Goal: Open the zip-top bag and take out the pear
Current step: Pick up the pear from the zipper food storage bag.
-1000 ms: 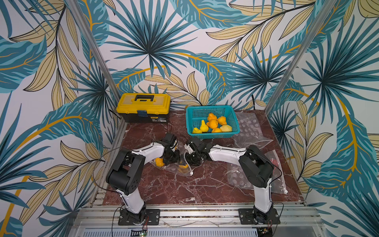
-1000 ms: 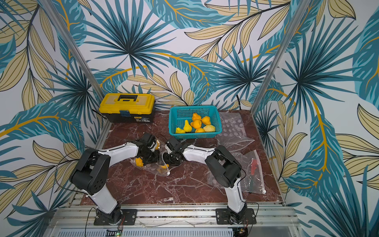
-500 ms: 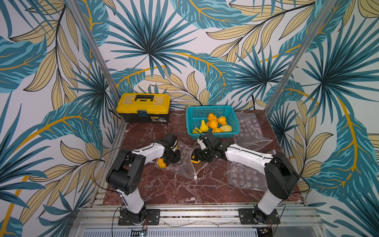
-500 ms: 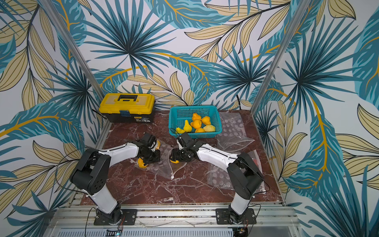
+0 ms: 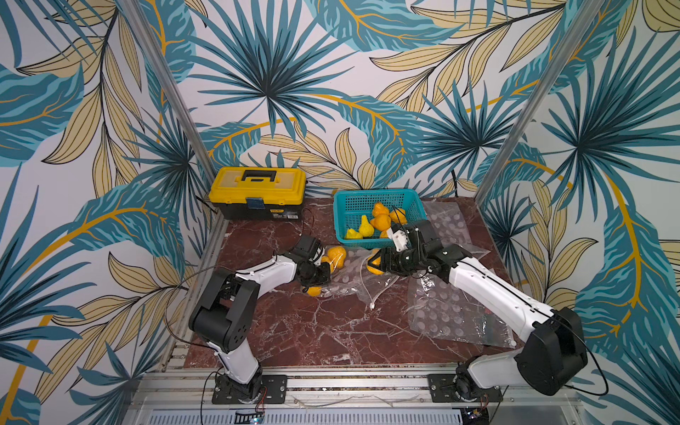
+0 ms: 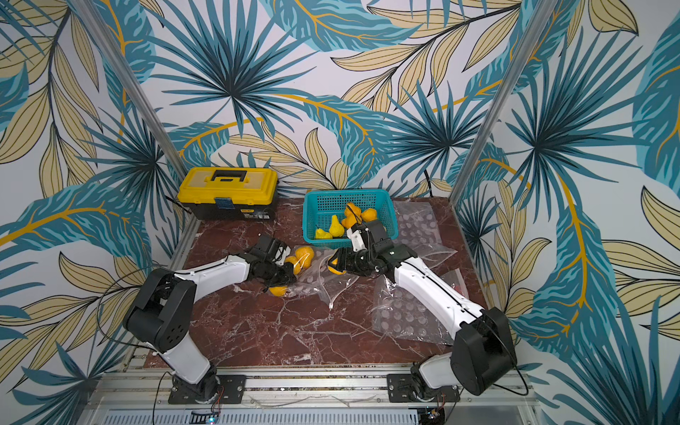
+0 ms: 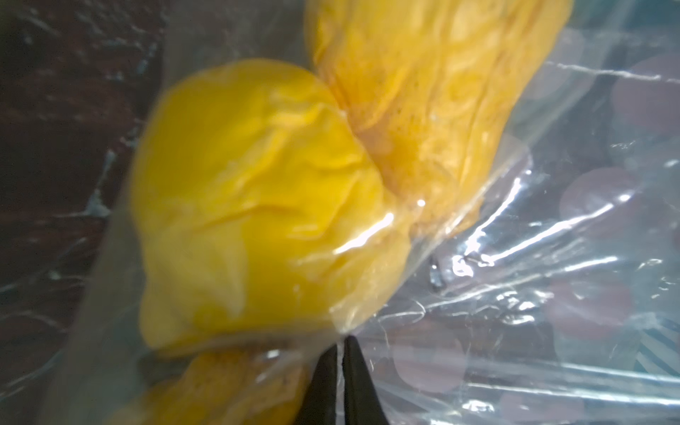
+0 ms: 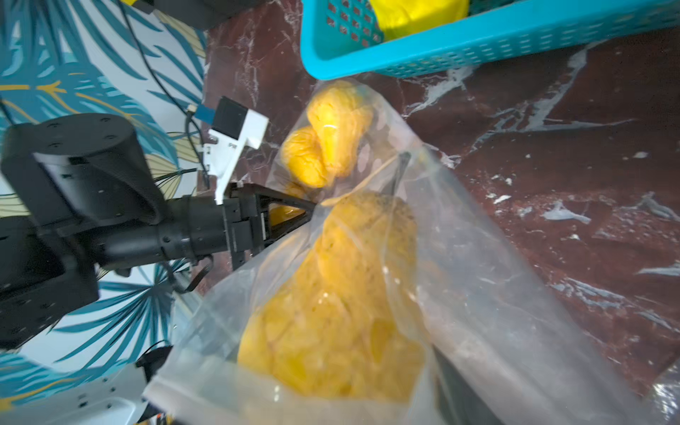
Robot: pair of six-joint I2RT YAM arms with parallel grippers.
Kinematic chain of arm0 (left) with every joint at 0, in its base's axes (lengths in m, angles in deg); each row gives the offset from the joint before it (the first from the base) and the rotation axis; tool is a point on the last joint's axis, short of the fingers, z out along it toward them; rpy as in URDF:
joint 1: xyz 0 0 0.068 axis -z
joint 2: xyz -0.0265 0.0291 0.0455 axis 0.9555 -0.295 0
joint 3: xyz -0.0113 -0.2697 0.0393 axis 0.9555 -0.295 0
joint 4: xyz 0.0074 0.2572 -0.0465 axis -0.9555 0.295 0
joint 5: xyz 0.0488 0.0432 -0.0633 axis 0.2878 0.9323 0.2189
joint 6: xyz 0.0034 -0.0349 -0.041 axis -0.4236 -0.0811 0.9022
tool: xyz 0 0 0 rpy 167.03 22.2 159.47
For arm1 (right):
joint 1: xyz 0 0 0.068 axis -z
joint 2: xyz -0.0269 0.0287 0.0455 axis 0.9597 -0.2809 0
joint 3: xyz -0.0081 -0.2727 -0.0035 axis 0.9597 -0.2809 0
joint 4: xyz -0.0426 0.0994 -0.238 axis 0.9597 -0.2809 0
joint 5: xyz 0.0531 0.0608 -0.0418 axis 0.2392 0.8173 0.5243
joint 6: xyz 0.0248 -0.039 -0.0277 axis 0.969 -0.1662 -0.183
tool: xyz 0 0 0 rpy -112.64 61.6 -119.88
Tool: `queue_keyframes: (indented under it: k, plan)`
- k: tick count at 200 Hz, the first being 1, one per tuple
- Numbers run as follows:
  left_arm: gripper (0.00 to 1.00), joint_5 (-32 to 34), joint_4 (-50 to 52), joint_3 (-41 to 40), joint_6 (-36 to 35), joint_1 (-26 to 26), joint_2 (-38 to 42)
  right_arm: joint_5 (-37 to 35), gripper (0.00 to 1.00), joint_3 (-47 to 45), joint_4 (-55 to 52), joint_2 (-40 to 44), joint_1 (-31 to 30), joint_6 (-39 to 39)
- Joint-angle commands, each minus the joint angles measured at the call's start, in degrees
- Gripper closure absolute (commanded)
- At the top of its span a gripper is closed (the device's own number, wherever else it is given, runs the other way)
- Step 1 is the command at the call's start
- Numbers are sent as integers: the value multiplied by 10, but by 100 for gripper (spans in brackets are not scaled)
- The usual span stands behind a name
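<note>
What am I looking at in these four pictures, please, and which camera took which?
These are two white-and-black robot arms, the left arm and the right arm, bolted to the front edge of a marble table. Two pictures come from one camera head above, looking down on the whole scene. The other two come from small cameras on the arms' wrists, so they show close-ups.

At the back stand a yellow toolbox and a teal basket holding yellow fruit. Flat clear bags lie on the robot's right. In the middle lies the zip-top bag with more pears inside.

The left pincer is shut on the bag's plastic. The right pincer grips one pear at the bag's mouth; I cannot tell whether it is fully out.
</note>
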Motion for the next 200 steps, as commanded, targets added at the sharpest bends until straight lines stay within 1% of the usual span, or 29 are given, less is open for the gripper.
queue_keyframes:
  k: [1, 17, 27, 36, 43, 60, 79, 88, 101, 117, 135, 155, 181, 200]
  plan:
    - [91, 44, 57, -11, -2, -10, -11, 129, 39, 19, 40, -9, 12, -20]
    - [91, 43, 57, -9, -3, -9, -11, 174, 40, 11, 64, -22, 13, -3]
    - [91, 42, 57, -8, -3, -9, -11, 219, 40, 3, 90, -33, 12, 12]
    - [91, 40, 57, -6, -2, -10, -13, 246, 40, 10, 75, -48, 12, 11]
    - [91, 40, 58, -4, -3, -10, -15, 249, 40, 15, 54, -54, 12, 0]
    - [90, 41, 60, 0, -4, -9, -17, 225, 40, 14, 13, -43, 14, -19]
    - [90, 41, 62, 4, -6, -10, -23, 273, 39, 13, 5, -40, 18, -21]
    - [90, 43, 65, 7, -9, -10, -28, 280, 39, 13, -1, -33, 20, -23]
    - [90, 48, 71, 10, -13, -9, -33, 284, 38, 6, 12, -14, 26, -14]
    - [90, 56, 74, 10, -17, -11, -38, 316, 38, -12, 73, 7, 39, 30]
    - [90, 58, 75, 8, -17, -11, -40, 300, 38, -4, 66, 21, 55, 29]
    - [90, 58, 75, 3, -15, -10, -39, 329, 38, 2, 78, 21, 72, 34]
    - [90, 61, 74, -5, -15, -11, -33, 299, 39, 35, 14, 21, 100, -11]
    - [90, 60, 75, -10, -15, -11, -28, 266, 39, 60, -2, 18, 119, -22]
